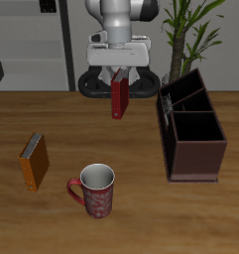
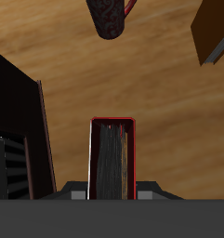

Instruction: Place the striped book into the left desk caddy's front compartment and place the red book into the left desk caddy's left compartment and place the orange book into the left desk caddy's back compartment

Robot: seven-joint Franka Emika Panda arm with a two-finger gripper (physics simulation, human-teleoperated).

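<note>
One mug stands nearest the front edge of the surface, upright, with a patterned red body and a pale interior. One orange book stands upright on the surface just behind and beside the mug, apart from it. One left desk caddy stands on the opposite side of the surface, extending from mid-depth toward the back; its dark maroon-brown walls divide it into several compartments. The striped book stands upright inside the caddy, against the wall that faces the middle of the surface. One red book hangs upright above the surface, farther back, near the caddy but apart from it. The tool is closed on the top of the red book. In the wrist view, the red book shows its dark page edges inside a red cover outline.
</note>
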